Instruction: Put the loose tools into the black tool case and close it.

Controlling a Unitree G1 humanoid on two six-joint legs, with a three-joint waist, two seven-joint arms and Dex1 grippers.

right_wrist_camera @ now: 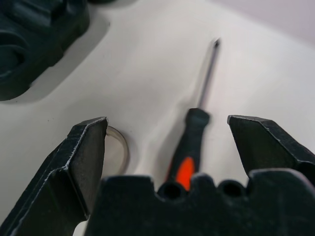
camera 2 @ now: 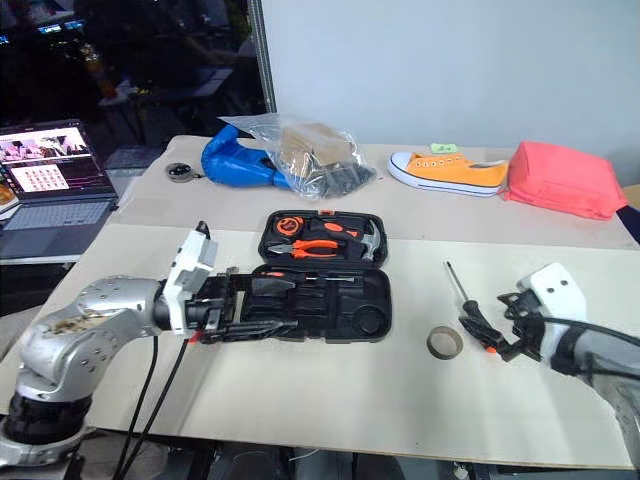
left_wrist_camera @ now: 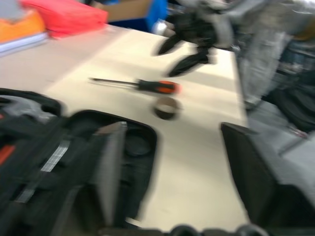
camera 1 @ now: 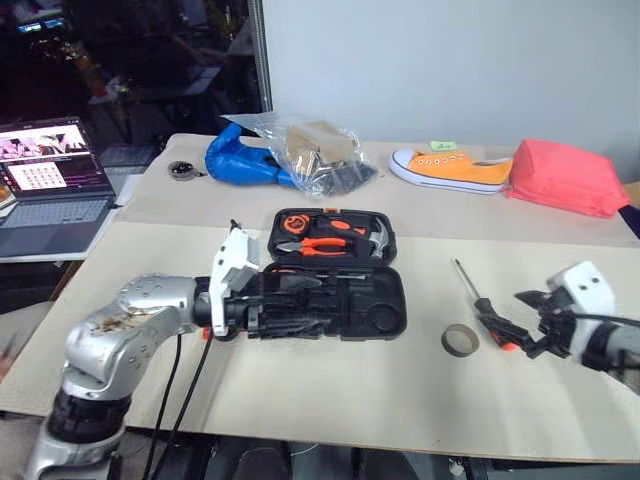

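Note:
The black tool case (camera 1: 395, 300) lies open mid-table. Orange-handled pliers (camera 1: 325, 243) and a hammer (camera 1: 378, 238) sit in its far half. My left gripper (camera 1: 272, 300) hovers over the left end of the near half, fingers (left_wrist_camera: 246, 177) spread open and empty. One of the loose tools, an orange-black screwdriver (camera 1: 478, 298), lies right of the case, with a tan tape ring (camera 1: 460, 340) beside its handle. My right gripper (right_wrist_camera: 167, 123) is open just behind that handle (right_wrist_camera: 189, 142), one finger to each side, not touching it.
At the table's far side lie a blue boxing glove, a clear plastic bag (camera 1: 320, 155), an orange shoe (camera 1: 450, 168) and a pink pouch (camera 1: 565, 175). A laptop (camera 1: 55, 185) stands on a desk to the left.

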